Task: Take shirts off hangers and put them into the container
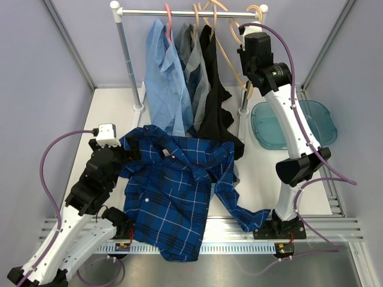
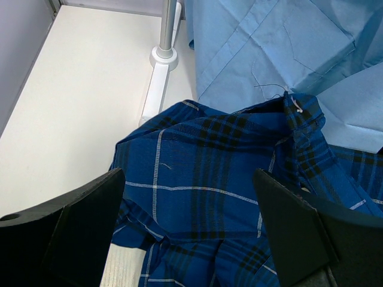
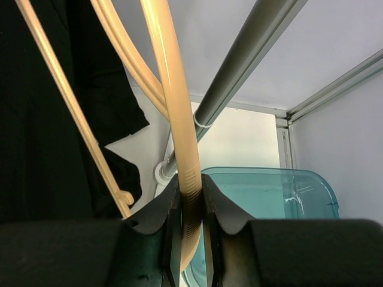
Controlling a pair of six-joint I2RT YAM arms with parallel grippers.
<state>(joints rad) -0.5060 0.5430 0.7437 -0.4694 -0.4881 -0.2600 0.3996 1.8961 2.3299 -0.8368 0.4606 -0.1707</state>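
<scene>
Your right gripper clamps a tan hanger — its hook is cut off in the wrist view. Left gripper gapes empty; plaid shirt at 12 o'clock.

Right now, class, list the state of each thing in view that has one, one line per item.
plaid shirt, off its hanger, crumpled on the table
light blue shirt, hanging on the pink hanger
grey shirt, hanging on the rail
black shirt, hanging on the rail
tan hanger, bare, gripped
container, empty
left end effector, open above the plaid shirt
right end effector, shut on the tan hanger
</scene>
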